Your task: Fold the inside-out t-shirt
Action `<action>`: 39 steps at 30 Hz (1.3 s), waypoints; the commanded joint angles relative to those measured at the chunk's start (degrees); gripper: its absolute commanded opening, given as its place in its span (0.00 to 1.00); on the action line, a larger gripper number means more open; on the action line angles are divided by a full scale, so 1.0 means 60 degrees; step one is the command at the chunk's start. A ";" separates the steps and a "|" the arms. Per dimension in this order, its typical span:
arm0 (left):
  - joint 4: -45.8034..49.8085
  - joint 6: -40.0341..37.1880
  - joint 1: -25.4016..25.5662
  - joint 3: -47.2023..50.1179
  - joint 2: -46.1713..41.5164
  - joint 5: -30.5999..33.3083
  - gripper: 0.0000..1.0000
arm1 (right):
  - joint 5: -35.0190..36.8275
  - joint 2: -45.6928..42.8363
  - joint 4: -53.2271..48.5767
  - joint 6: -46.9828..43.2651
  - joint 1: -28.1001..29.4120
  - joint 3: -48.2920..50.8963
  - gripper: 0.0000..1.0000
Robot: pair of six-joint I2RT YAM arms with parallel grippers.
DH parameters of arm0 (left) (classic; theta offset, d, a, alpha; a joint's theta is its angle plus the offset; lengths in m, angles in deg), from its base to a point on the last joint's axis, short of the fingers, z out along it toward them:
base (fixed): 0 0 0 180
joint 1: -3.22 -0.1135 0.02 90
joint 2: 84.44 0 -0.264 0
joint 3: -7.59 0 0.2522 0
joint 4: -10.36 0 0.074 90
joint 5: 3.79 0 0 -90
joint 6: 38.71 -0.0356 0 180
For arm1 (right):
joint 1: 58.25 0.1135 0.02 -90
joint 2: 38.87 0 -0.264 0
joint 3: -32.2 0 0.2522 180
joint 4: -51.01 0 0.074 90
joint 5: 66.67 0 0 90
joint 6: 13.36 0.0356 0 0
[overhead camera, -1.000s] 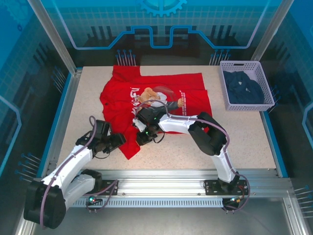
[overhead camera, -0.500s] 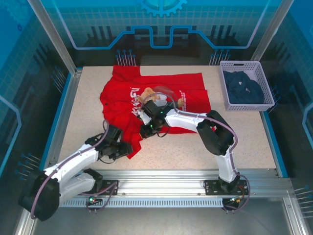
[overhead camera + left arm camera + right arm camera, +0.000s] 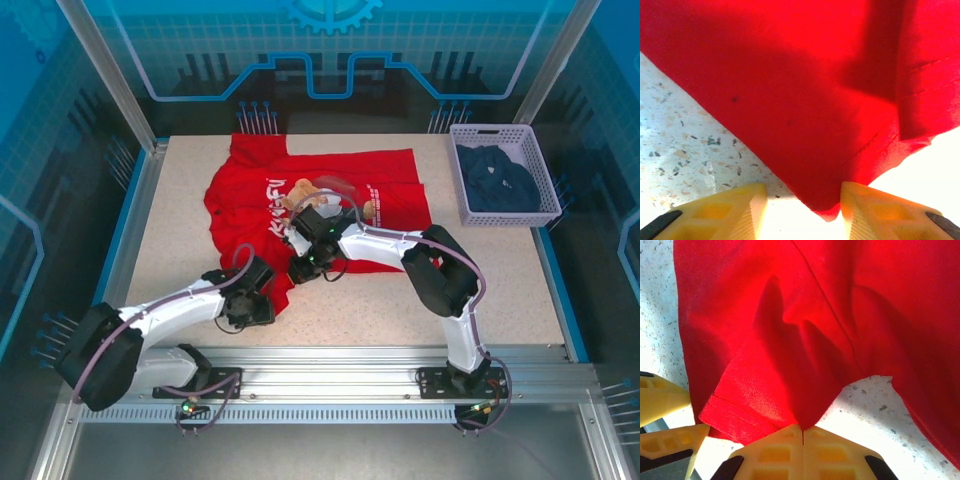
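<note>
Two yellow fingers [image 3: 715, 212] of the left gripper [image 3: 802, 214] are standing spread at the bottom of the left wrist view, cut off by the frame. The near corner of the inside-out t-shirt [image 3: 805, 100] is dipping into the gap between them, unclamped. That arm is lying low and stretched from the near left toward the middle of the speckled bench [image 3: 400, 305]. Just beyond, the right gripper [image 3: 802, 431] is pressing its fingers together, pinching a puckered fold of the red cloth; how much cloth is caught is hidden between them. Its arm is bending sharply at the elbow, forearm reaching leftward. Farther back the shirt is lying spread, its bear print [image 3: 300, 192] and white lettering partly covered by the right wrist. At the far right a white basket [image 3: 490, 129] is holding a dark navy garment [image 3: 497, 180].
</note>
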 commanded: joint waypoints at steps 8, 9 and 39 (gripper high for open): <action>-0.0428 -0.0317 0.0990 -0.0494 0.1082 0.0421 0.31 | -0.0151 -0.0250 0.0049 -0.0049 -0.0190 0.0201 0.00; -0.0453 -0.0340 0.1040 -0.0509 0.1112 0.0422 0.29 | -0.0144 -0.0229 0.0050 -0.0056 -0.0184 0.0196 0.00; 0.1681 -0.0768 -0.1079 -0.1219 -0.3556 0.1152 0.00 | 0.1573 -0.3207 -0.2010 -0.0173 -0.1974 0.2134 0.45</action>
